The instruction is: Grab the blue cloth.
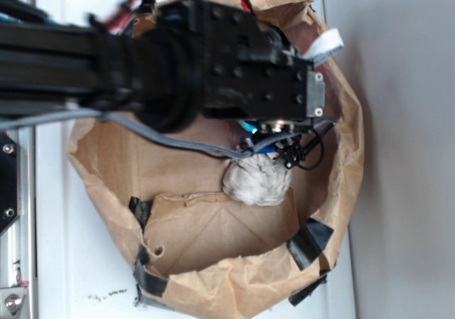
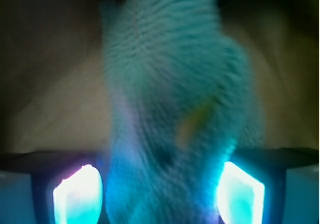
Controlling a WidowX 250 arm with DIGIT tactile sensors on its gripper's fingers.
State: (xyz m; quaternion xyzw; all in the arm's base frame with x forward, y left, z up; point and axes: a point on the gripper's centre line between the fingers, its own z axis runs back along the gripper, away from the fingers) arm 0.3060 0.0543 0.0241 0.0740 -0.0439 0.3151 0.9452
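A paper bag [image 1: 334, 191] with rolled-down walls sits on the table [image 1: 398, 120]. The robot arm [image 1: 142, 63] reaches in from the left, over the bag's upper half. A paper ball [image 1: 257, 180] lies on the bag's floor, just below the arm's end. In the wrist view, the cloth [image 2: 170, 109] stands between the two fingers [image 2: 77, 196] of the gripper [image 2: 159, 196], rising ahead of them, with the bag's floor behind it.

Teal blue cloth [image 2: 170, 94] with yellowish stain — off-white paper ball [image 1: 256, 180], brown paper bag [image 1: 213, 241].
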